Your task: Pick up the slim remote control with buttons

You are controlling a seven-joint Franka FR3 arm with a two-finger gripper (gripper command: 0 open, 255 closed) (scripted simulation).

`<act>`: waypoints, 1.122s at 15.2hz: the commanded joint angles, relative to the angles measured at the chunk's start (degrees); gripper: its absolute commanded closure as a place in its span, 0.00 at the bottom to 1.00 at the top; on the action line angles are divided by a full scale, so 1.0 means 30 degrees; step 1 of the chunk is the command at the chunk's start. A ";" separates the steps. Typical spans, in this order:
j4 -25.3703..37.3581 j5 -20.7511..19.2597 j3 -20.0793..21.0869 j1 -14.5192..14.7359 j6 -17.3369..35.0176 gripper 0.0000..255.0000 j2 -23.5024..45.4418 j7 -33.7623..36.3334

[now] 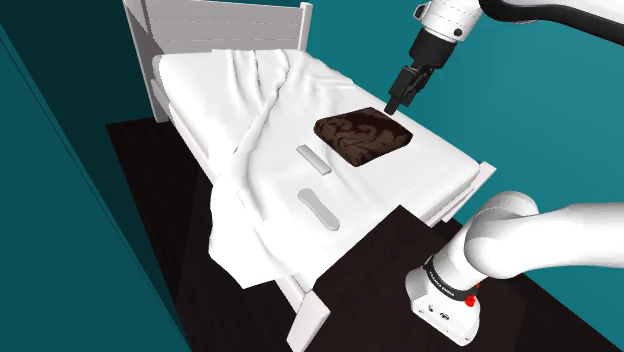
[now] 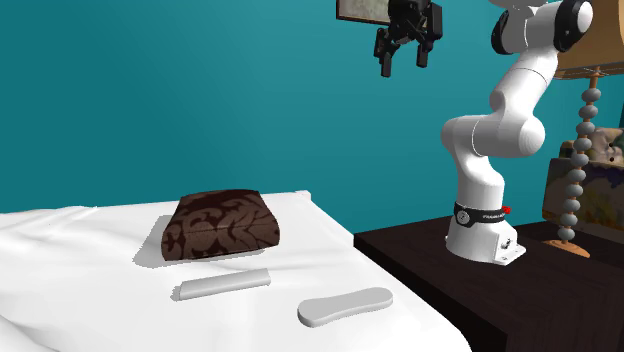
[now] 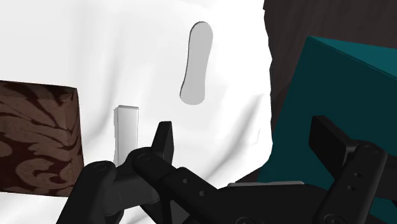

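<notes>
Remote control point(image 1: 313, 158), a slim, straight grey bar, lay flat on the white sheet of the bed point(image 1: 200, 80), well below the tool and off to one side of it, untouched.

The tool point(image 1: 397, 100) hung in the air, its two black fingers point(image 3: 162, 143) standing apart with nothing between them. In the second exterior view the tool point(image 2: 403, 60) was high above the mattress, pointing down.

Closest beneath the tool sat a dark brown patterned cushion point(image 1: 362, 137). Past the cushion from the tool came the remote control, just beside the cushion's long side but apart from it. In the wrist view the bar point(image 3: 126, 130) showed just beyond the tip of one finger, next to the cushion point(image 3: 35, 140).

Farther from the tool lay a second grey piece point(image 1: 318, 208), longer, with rounded ends and a narrowed waist, near the remote control and not touching it. In the shoulder view, a rumpled fold of sheet point(image 1: 250, 120) ran along the bed beyond both.

Farthest off stood the teal wall point(image 2: 200, 100).
</notes>
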 commanded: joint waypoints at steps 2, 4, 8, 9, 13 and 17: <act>-0.0269 -0.0084 -0.0106 -0.0053 0.0563 0.00 0.0346 -0.0172; -0.0736 -0.0242 -0.0320 -0.0159 0.1691 0.00 0.1107 -0.0507; -0.1377 -0.0521 -0.0751 -0.0361 0.3930 0.00 0.2899 -0.1150; -0.1475 -0.0579 -0.0856 -0.0413 0.4482 0.00 0.3400 -0.1308; -0.1615 -0.0764 -0.1280 -0.0600 0.6631 0.00 0.5593 -0.1928; -0.1347 -0.0848 -0.1695 -0.0762 0.8635 0.00 0.8046 -0.2546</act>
